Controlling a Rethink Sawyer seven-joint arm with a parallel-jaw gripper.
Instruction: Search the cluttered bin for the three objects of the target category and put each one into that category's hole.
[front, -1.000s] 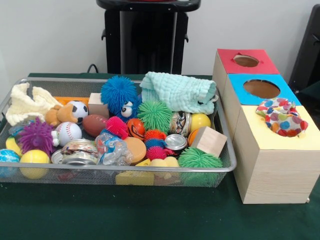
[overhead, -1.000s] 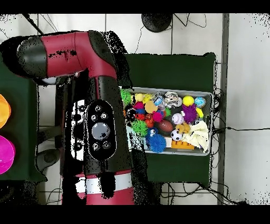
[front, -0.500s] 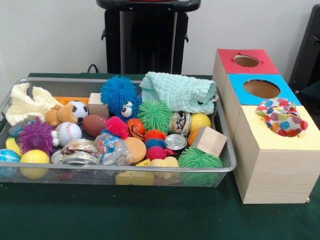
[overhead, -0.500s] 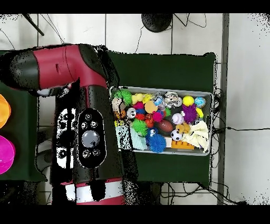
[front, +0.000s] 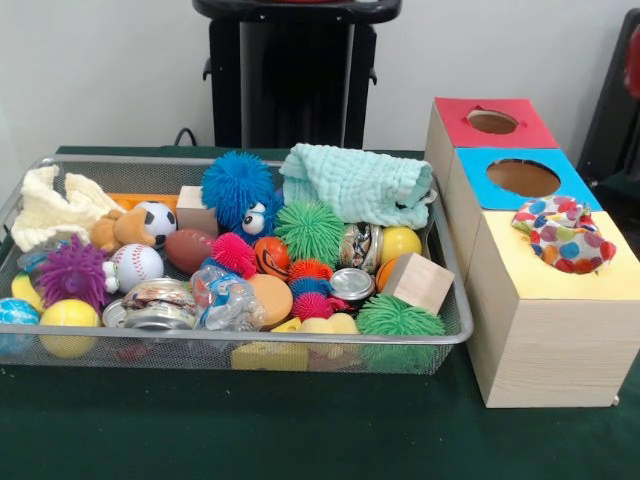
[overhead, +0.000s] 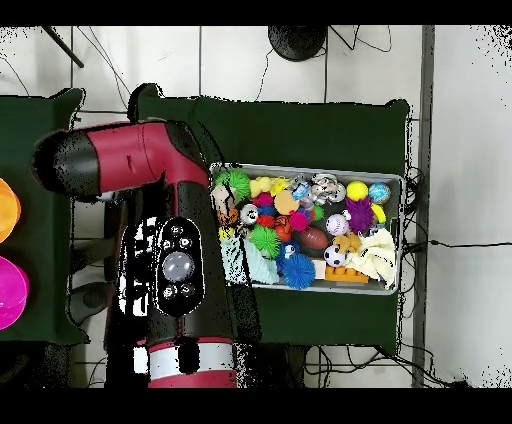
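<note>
Cloths look to be the target category, judging by the polka-dot cloth (front: 562, 235) bunched over the hole of the yellow-topped box (front: 560, 330), just outside the wire bin's (front: 300, 340) end wall. It sits crumpled on the opening rather than dropped through, so it may snag there and block the next piece.

Two more soft pieces lie inside the bin. A mint waffle-weave cloth (front: 355, 185) is folded thick along the back rim, near the end facing the boxes. A cream knitted cloth (front: 55, 208) is heaped in the opposite back corner.

Both are limp and loosely woven. A pinch could catch only one fold, letting the rest trail and drag neighbours such as the blue spiky ball (front: 237, 185) or the small jar (front: 358, 245) over the mesh rim.

The red and black arm (overhead: 180, 270) hangs beside the bin in the overhead view. The gripper itself shows in neither view, so whether it is released or clenched cannot be told.
</note>
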